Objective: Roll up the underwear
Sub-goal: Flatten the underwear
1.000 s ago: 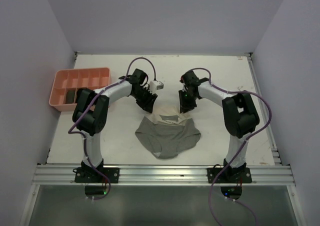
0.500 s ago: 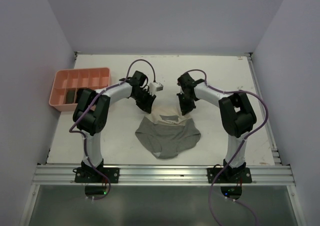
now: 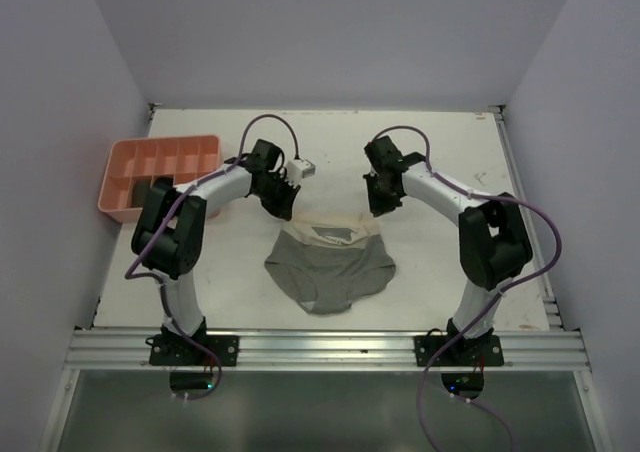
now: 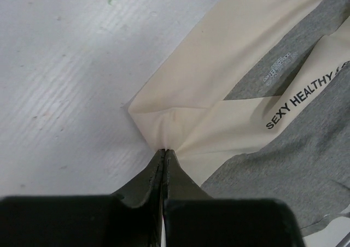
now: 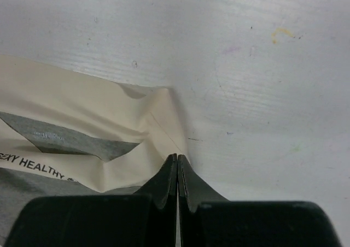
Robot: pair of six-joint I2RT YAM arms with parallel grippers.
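While your left fingers (image 4: 145, 182) and right fingers (image 5: 162, 184) pinched the underwear (image 3: 328, 272) at its waistband (image 4: 219, 66), it lay on the white bench (image 3: 445, 262).

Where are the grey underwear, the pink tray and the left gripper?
grey underwear (image 3: 330, 272), top view, middle of the grey cloth.
pink tray (image 3: 165, 142), top view, its far rim.
left gripper (image 4: 165, 150), left wrist view, between the closed fingertips at the cloth's corner.

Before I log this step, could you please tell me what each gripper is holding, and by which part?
Both hold the grey underwear by its cream waistband: the left gripper pinches the left corner, the right gripper the right corner.
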